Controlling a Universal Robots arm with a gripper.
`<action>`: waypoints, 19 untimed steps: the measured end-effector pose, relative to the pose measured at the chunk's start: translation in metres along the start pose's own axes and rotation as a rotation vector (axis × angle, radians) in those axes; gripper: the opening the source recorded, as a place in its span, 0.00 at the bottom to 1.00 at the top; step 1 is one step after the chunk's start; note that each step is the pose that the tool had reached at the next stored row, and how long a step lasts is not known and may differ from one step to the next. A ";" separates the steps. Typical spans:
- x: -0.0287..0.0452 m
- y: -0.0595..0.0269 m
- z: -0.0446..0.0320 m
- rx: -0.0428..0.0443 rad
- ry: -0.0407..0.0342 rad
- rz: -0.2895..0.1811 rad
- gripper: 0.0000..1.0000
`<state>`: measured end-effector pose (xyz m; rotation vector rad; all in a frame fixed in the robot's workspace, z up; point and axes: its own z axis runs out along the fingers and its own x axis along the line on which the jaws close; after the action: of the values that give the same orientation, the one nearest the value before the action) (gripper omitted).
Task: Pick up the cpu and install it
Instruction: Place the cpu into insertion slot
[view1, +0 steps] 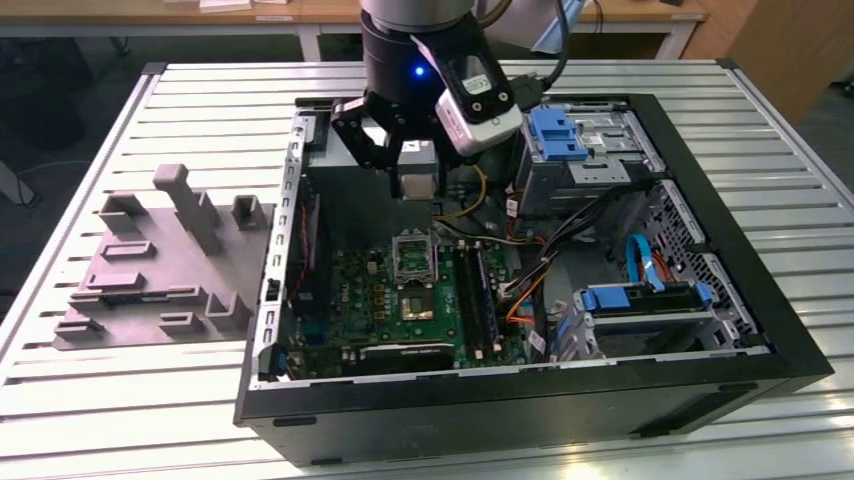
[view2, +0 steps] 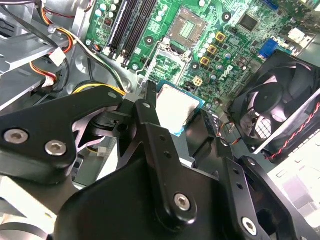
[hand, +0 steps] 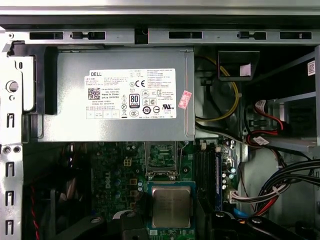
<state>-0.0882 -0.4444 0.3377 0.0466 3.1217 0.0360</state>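
Tool (view2: 176, 111) clamps cpu (hand: 171, 206) above motherboard (view1: 400, 290) inside open computer case (view1: 467, 412).

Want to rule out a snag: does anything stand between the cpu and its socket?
Nothing visible does. The gripper holds the cpu above the motherboard, and the socket lies uncovered.

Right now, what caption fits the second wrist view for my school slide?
End effector holds the cpu over the green motherboard, close to its open metal-framed socket.
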 end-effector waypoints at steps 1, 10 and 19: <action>0.0000 -0.0007 0.0002 0.0000 0.0000 0.000 0.47; 0.0003 -0.0045 0.0046 0.0002 0.0007 0.000 0.47; 0.0004 -0.0081 0.0201 0.0000 0.0026 0.000 0.47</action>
<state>-0.0885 -0.4520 0.3174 0.0466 3.1243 0.0361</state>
